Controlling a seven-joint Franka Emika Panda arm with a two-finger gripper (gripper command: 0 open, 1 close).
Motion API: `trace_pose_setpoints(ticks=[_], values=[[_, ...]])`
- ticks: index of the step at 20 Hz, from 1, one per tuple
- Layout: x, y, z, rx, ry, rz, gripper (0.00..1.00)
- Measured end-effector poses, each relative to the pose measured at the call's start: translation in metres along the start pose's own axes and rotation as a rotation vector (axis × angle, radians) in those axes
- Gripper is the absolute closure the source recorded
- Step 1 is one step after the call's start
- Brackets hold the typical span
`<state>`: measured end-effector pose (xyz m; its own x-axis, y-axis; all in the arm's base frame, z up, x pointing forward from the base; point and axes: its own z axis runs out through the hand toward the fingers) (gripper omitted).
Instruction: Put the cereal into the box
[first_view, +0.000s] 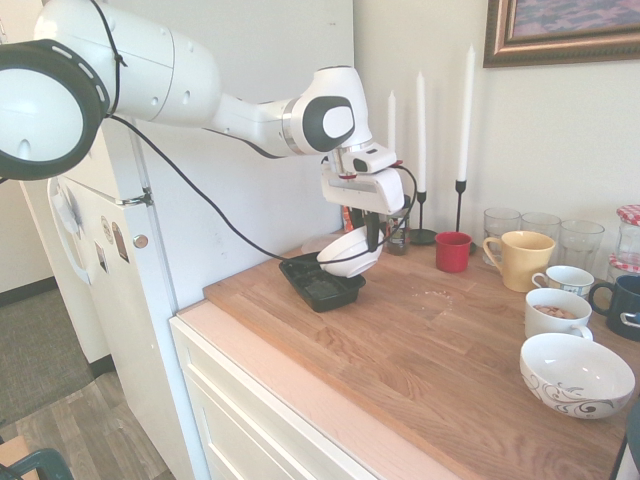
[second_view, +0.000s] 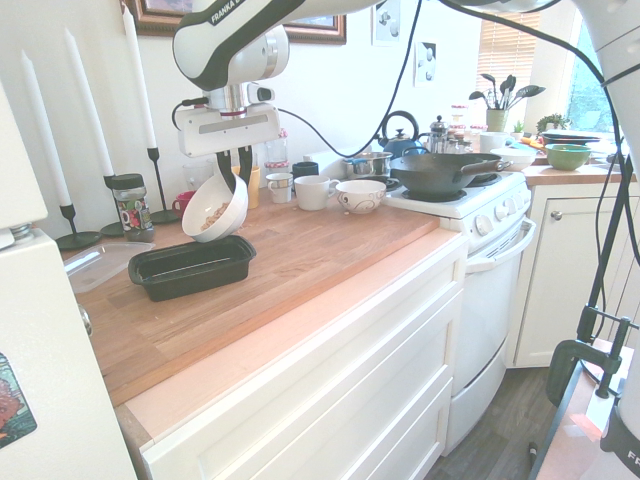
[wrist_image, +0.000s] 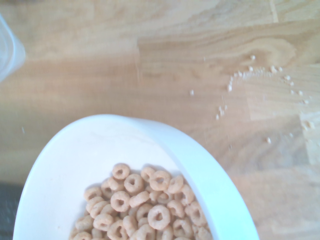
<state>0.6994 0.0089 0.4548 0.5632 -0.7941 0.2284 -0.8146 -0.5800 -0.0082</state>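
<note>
In the first exterior view, your gripper (first_view: 372, 236) is clenching the rim of a white bowl (first_view: 347, 250) just right of centre, holding it tilted in the air over the black box (first_view: 320, 284), which is sitting near the far left corner of the counter (first_view: 420, 350). Candles (first_view: 465, 100) are standing behind it, and mugs (first_view: 520, 258) are crowding the right edge.

In the second exterior view, the bowl (second_view: 213, 208) is hanging at upper left from the gripper (second_view: 235, 172), tipped, with the cereal (second_view: 211, 217) showing inside. The box (second_view: 192, 267) is lying just below it, looking empty, beside a clear lid (second_view: 98, 264).

In the wrist view, the bowl (wrist_image: 90, 160) is filling the lower half, the ring-shaped cereal (wrist_image: 145, 205) is piling at the bottom edge, and crumbs (wrist_image: 260, 75) are dotting the wood at upper right.
</note>
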Motion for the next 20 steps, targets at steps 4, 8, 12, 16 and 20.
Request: trace_pose_setpoints(ticks=[4,8,12,16,20], values=[[-0.020,-0.017,-0.010,-0.071,0.091,-0.039,1.00],[-0.035,-0.031,-0.011,-0.122,0.181,-0.071,1.00],[-0.048,-0.044,-0.018,-0.144,0.241,-0.099,1.00],[-0.058,-0.050,-0.026,-0.181,0.316,-0.130,1.00],[-0.075,-0.061,-0.026,-0.210,0.367,-0.167,1.00]])
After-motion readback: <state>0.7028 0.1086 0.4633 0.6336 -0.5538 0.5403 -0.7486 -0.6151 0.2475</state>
